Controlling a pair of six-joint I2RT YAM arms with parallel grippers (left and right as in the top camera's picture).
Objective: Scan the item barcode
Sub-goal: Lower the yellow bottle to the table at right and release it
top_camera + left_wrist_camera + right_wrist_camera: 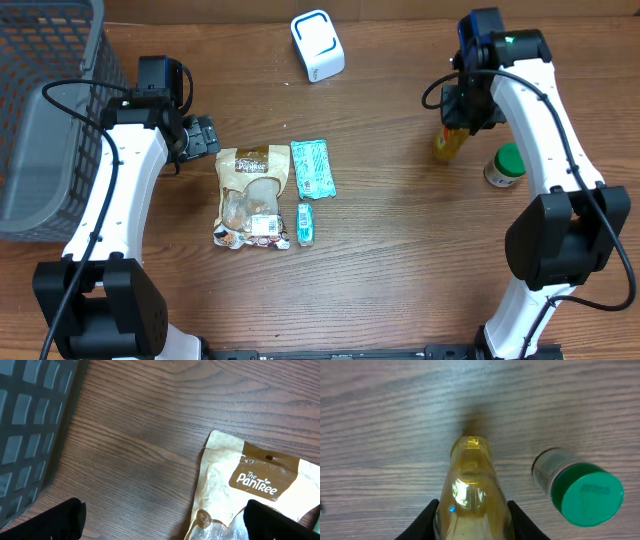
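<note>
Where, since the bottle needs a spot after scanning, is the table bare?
Bare: between packets and bottle; front, below the bag. Crowded: bag with packets by left gripper; jar beside bottle.

The yellow bottle [472, 495] runs off the bottom edge of the right wrist view; overhead, the right gripper [458, 124] covers most of it. The Pantree pouch [260, 485] is cut by the left wrist view's right and bottom edges. Print on the teal packets [313, 167] is too small to read.

A basket [60, 60] stands left of the pouch [252, 195]; jar [506, 165] beside bottle [451, 145]
</note>
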